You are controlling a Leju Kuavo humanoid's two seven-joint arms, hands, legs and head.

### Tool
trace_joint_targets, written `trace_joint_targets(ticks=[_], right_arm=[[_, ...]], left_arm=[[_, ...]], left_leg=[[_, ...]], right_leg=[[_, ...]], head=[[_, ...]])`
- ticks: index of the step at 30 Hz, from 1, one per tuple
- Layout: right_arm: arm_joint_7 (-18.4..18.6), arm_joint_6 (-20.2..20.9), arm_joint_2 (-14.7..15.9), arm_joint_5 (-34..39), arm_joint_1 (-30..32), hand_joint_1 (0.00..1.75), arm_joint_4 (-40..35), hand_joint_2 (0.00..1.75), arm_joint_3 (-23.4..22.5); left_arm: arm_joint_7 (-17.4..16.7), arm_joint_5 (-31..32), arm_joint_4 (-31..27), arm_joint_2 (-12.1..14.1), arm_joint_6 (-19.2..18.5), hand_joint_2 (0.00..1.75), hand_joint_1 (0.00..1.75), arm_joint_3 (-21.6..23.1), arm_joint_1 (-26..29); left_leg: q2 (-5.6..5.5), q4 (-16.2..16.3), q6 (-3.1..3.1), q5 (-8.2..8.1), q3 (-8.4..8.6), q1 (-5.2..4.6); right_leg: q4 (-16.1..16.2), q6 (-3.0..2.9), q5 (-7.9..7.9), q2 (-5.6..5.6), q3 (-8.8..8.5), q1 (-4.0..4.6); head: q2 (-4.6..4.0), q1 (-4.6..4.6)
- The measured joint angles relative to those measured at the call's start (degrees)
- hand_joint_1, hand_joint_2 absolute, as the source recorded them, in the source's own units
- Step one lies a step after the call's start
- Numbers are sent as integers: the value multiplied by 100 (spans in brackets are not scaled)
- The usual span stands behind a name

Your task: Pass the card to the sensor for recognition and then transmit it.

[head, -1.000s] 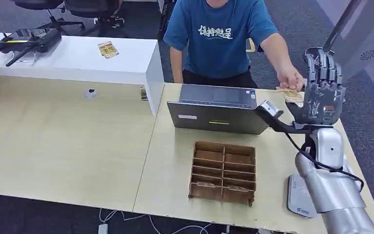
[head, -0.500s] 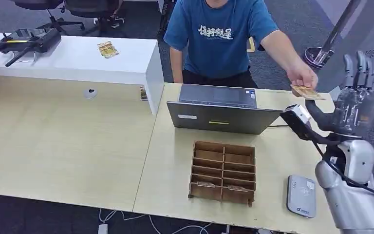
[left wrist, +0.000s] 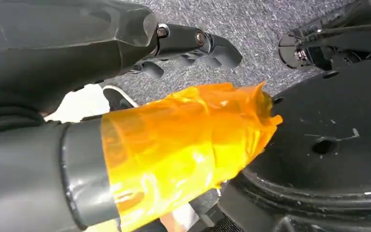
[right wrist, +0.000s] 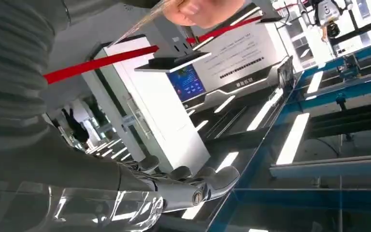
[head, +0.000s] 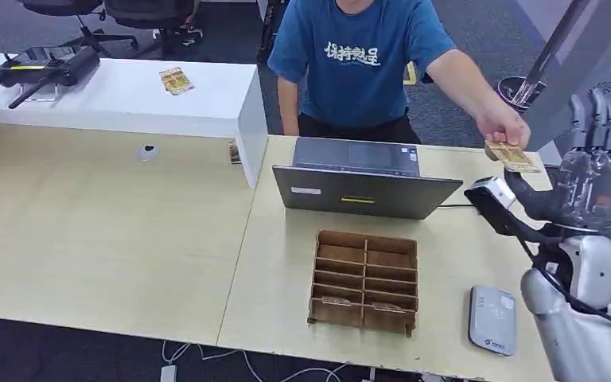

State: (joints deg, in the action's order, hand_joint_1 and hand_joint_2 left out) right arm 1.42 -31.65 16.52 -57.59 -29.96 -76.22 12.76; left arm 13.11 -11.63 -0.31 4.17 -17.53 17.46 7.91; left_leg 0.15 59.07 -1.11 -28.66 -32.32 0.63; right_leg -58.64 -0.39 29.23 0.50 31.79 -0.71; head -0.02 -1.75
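A person in a blue shirt holds out a tan card (head: 512, 156) over the desk's far right corner; in the right wrist view its thin edge (right wrist: 137, 23) shows under the person's hand (right wrist: 199, 8). My right hand (head: 582, 181) stands raised just right of the card, fingers (head: 597, 119) upright and apart, thumb below the card, holding nothing. The grey card sensor (head: 492, 320) lies flat near the desk's front right edge, beside my right forearm. My left hand (left wrist: 174, 140), its thumb wrapped in orange tape, hangs over the floor with nothing in it.
A laptop (head: 362, 177) stands half open mid-desk with a wooden divided tray (head: 366, 280) in front of it. A white counter (head: 127, 95) at the back left carries a controller and another card (head: 177, 80). A black cable runs along my right wrist.
My right hand swung right, off the card it overlapped a second ago. The person's hand brought the card to the right after it.
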Motion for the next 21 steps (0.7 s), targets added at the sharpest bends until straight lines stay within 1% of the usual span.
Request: trace_joint_targets(ticks=[9,10,11,12,15,21], right_arm=[[2,44,13,-52,47,0,31,175,2],[2,44,15,-52,46,9,37,175,0],[2,46,15,-52,46,171,44,175,2],[2,68,15,-59,45,175,48,175,2],[39,179,15,-70,41,175,68,175,15],[31,216,48,-22,40,175,122,175,68]], left_arm=[[0,7,0,7,2,0,0,-48,16],[0,9,0,7,2,0,0,-50,16],[0,15,0,7,-2,0,0,-52,16],[0,17,0,7,-4,0,0,-52,16],[0,26,0,7,-7,0,0,-76,16],[0,46,0,9,-7,0,0,-96,19]], left_leg=[[0,0,0,0,0,0],[0,0,0,0,-1,0],[0,0,0,0,-1,0],[0,0,0,0,-1,0],[0,0,0,0,-1,0],[-1,0,0,0,-2,0]], right_leg=[[0,0,0,0,1,0],[0,0,0,0,1,0],[0,0,0,0,1,0],[0,0,0,0,1,0],[0,0,0,1,0,0],[0,0,0,2,1,0]], head=[[0,0],[0,0],[0,0],[0,0],[0,-2],[0,0]])
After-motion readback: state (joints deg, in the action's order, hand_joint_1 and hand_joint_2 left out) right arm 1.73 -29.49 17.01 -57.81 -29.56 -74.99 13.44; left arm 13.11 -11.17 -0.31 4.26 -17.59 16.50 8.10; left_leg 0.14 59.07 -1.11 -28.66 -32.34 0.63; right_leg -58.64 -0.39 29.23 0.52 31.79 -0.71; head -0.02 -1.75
